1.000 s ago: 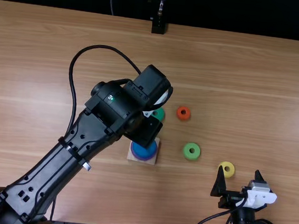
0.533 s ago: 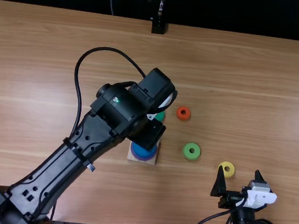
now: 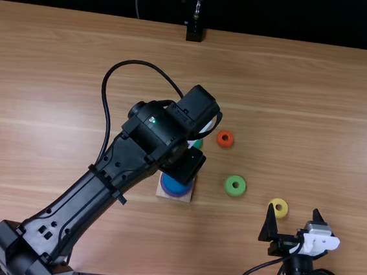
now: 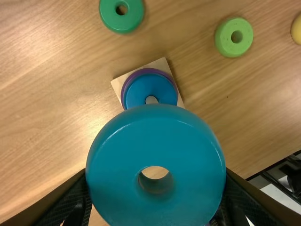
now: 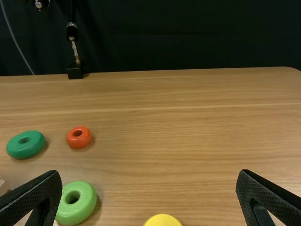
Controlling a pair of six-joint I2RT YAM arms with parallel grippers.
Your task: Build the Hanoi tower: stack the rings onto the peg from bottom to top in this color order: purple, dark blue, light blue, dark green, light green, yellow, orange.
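My left gripper hangs over the wooden base, where the dark blue ring lies on the purple ring. In the left wrist view, my left gripper is shut on the light blue ring, held above and apart from the stack. The peg top pokes through the dark blue ring, with the purple ring's rim around it. My right gripper stands open and holds nothing near the yellow ring; from its wrist view, the gripper is wide apart.
Loose on the table lie the orange ring, the light green ring and the dark green ring, the last partly behind the left arm. A black stand is at the far edge.
The left arm has shifted a little to the right and slightly nearer in the top view. The right arm and the loose rings have kept still.
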